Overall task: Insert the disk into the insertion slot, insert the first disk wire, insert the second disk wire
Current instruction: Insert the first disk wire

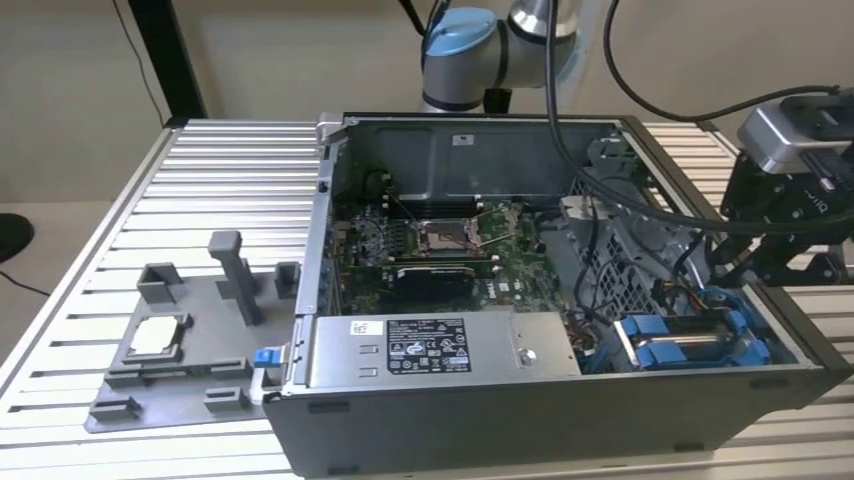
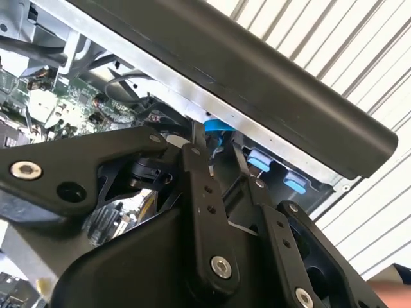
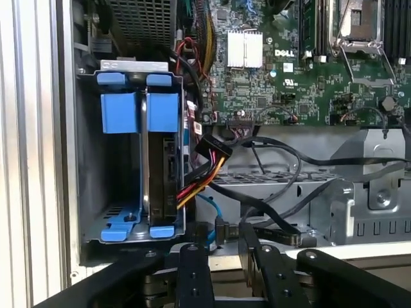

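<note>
The disk (image 3: 160,168) stands on edge in its blue carrier inside the insertion slot (image 3: 131,66), a grey bay that also appears in the exterior view (image 1: 687,345). A black connector with red, yellow and black wires (image 3: 209,152) sits against the disk's edge. My gripper (image 3: 219,240) is just outside the bay, open around the black connector of a thin blue wire (image 3: 218,229). In the second wrist view the gripper (image 2: 217,144) points at the case's inner wall. In the exterior view the gripper (image 1: 742,272) hangs over the case's corner at the exterior view's right.
The open computer case (image 1: 534,420) holds a green motherboard (image 3: 289,70), a grey power-supply box (image 1: 441,345) and loose black cables (image 3: 282,212). A grey fixture (image 1: 187,340) lies on the slatted table (image 1: 214,180) at the exterior view's left.
</note>
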